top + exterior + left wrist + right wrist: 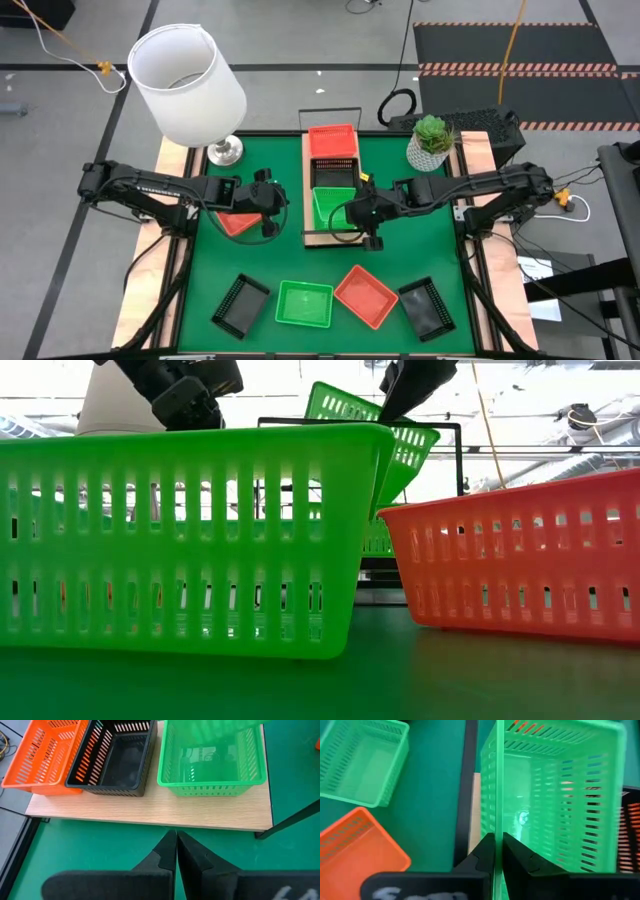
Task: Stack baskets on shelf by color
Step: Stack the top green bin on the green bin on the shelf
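The right end effector (495, 851) is gripping a tilted green basket (555, 795) over the shelf (150, 812), above the shelf's green basket (212, 762); the left end effector (176, 851) is hovering closed.

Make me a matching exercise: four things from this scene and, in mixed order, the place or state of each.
1 right gripper
2 left gripper
3 shelf's black basket
4 potted plant

a between orange basket and green basket
b shut, empty
c table, far right corner
d shut on tilted green basket

Pairs: 1-d, 2-b, 3-a, 4-c
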